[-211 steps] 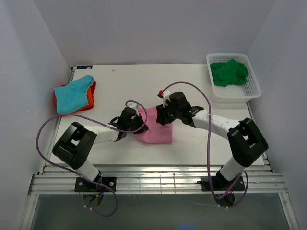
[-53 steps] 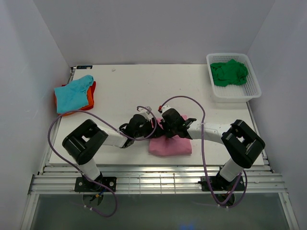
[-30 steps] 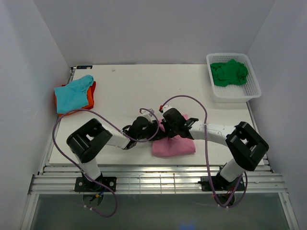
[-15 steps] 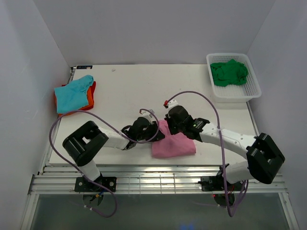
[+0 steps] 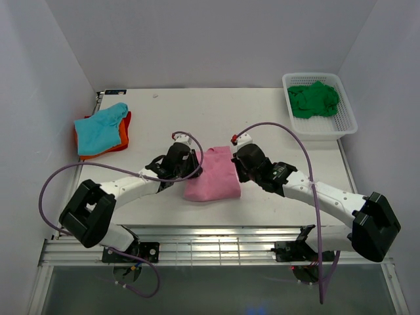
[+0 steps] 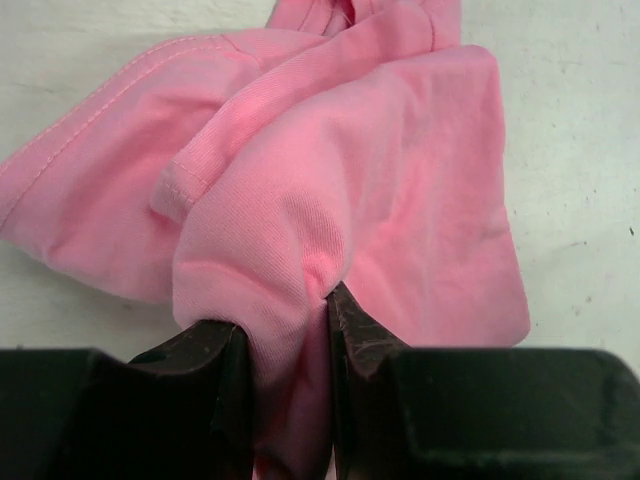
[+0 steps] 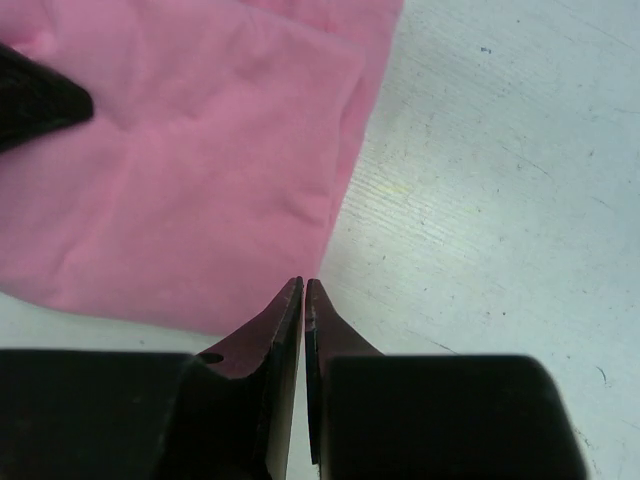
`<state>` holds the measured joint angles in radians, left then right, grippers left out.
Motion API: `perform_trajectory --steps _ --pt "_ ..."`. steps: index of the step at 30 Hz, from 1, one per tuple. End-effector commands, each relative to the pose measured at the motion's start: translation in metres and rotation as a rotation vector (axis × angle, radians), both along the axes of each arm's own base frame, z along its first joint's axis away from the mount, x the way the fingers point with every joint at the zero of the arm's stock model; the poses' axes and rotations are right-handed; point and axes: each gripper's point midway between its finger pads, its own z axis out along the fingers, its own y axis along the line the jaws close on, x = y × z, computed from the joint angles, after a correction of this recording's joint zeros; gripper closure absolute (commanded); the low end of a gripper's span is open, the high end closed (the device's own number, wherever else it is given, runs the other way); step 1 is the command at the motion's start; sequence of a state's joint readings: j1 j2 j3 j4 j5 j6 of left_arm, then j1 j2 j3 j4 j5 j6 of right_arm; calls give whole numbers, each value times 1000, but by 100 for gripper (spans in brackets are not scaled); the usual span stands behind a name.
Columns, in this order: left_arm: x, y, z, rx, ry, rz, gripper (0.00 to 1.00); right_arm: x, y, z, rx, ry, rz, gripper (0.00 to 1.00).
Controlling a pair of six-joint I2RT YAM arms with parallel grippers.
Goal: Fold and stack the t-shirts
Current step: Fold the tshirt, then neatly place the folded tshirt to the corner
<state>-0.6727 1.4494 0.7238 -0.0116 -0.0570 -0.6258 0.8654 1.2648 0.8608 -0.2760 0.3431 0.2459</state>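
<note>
The pink t-shirt (image 5: 211, 174) lies folded into a small rectangle at the table's middle. My left gripper (image 5: 193, 164) is at its left edge, shut on a bunched fold of the pink t-shirt (image 6: 400, 200), with cloth pinched between the fingers (image 6: 215, 370). Just off the shirt's right edge, my right gripper (image 5: 237, 164) is shut with nothing in it; its tips (image 7: 303, 288) hang over the bare table beside the pink t-shirt (image 7: 200, 150). A teal t-shirt (image 5: 98, 128) lies on an orange one (image 5: 123, 134) at the far left. A dark green t-shirt (image 5: 314, 98) fills the basket.
The white mesh basket (image 5: 348, 125) stands at the back right corner. The teal and orange pile sits close to the left wall. Purple cables loop above both arms. The table's near edge and rail (image 5: 210, 236) run just below the pink t-shirt.
The pink t-shirt has been dragged left and away from the near edge by my left gripper. My right arm has stretched out rightwards, its gripper now beside the shirt's right edge.
</note>
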Motion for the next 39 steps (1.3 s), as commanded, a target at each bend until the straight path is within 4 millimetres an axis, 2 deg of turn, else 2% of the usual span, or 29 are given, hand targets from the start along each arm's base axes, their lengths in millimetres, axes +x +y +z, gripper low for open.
perform_trajectory --steps 1,2,7,11,16,17,18,20,21,22,24,25,27,28,33,34,37,38,39 --pt "16 13 36 24 -70 9 100 4 -1 13 4 -37 -8 89" --pt "25 15 46 20 -88 21 100 4 0 12 5 -35 -8 90" --pt "40 29 59 56 -85 13 100 5 1 10 0 -28 -5 89" --pt "66 53 82 58 -111 39 100 5 1 9 -1 -27 -4 89" --pt "91 77 98 19 -99 41 100 5 4 11 5 -26 5 90" --pt "98 87 99 12 -95 60 100 5 4 11 5 -25 8 90" --pt "104 85 101 -11 -89 42 100 5 6 11 7 -25 11 89" --pt "114 94 96 -23 -68 41 100 5 8 10 9 -20 19 90" --pt "123 95 105 -26 -86 41 100 5 8 9 10 -19 22 89" --pt "128 98 104 -25 -82 42 100 5 9 8 12 -18 26 90" --pt "139 106 95 -21 -54 40 100 3 10 4 10 -10 34 89" --pt "150 114 101 -24 -67 51 100 3 11 4 13 -9 38 89" --pt "158 119 90 -20 -33 41 100 3 11 0 10 -6 42 90" --pt "168 127 97 -23 -50 52 100 2 12 -1 13 -3 47 90" --pt "187 151 93 -11 -19 65 100 0 20 -5 28 5 85 90" --pt "191 160 87 -9 -4 73 100 0 20 -8 26 9 89 90" --pt "200 173 93 -2 1 81 100 0 23 -12 21 14 104 90" --pt "204 191 93 7 9 106 100 0 23 -15 16 20 107 90" --pt "204 198 89 15 31 110 100 -1 26 -18 17 27 120 90"
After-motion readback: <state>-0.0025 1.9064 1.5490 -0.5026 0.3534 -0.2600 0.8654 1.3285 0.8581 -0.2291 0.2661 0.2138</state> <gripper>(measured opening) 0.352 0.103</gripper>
